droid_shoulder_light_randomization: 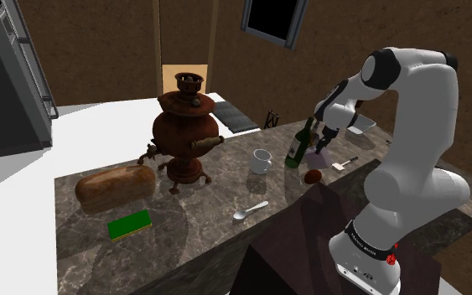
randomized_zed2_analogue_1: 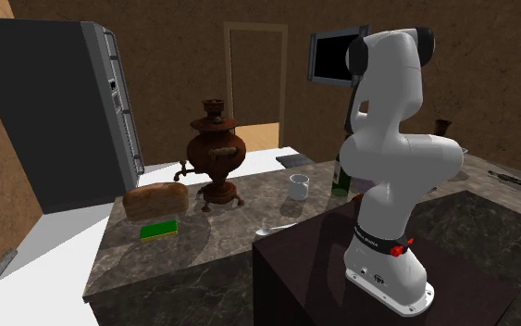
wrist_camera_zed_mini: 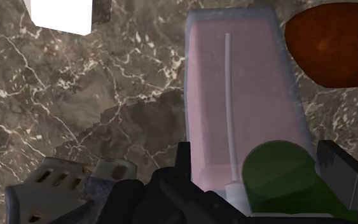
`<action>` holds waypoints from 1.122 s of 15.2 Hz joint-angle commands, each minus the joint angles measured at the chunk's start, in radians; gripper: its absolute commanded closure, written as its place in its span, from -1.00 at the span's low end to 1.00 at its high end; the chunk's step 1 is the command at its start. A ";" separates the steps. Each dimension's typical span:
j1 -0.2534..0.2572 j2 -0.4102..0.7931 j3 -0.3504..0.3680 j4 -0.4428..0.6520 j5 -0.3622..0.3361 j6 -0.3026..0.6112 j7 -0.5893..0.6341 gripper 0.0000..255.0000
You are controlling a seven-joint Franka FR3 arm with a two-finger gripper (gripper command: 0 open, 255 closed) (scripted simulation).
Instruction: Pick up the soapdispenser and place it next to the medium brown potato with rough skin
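Wrist view has the pink translucent soap dispenser [wrist_camera_zed_mini: 234, 95] just beside the reddish-brown potato [wrist_camera_zed_mini: 330, 44] on the dark marble tabletop [wrist_camera_zed_mini: 75, 95]. The fingers [wrist_camera_zed_mini: 339, 175] are spread, one at each side of the dispenser, and I judge they do not pinch it. The danger is the green bottle [wrist_camera_zed_mini: 279, 175], also near the potato, whose top stands beside the hand. A closing or sideways move could knock it over. A white shape [wrist_camera_zed_mini: 60, 16], well apart from the potato, is cut off and I cannot name it. The dispenser's near end is covered by the hand and the bottle.
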 commanded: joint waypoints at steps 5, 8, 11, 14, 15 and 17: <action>0.000 0.002 0.000 -0.002 -0.001 -0.004 0.000 -1.00; 0.026 -0.083 -0.035 -0.018 -0.041 -0.071 0.027 -1.00; 0.033 -0.104 -0.044 -0.020 -0.053 -0.090 0.035 -1.00; 0.033 -0.104 -0.044 -0.020 -0.053 -0.090 0.035 -1.00; 0.033 -0.104 -0.044 -0.020 -0.053 -0.090 0.035 -1.00; 0.033 -0.104 -0.044 -0.020 -0.053 -0.090 0.035 -1.00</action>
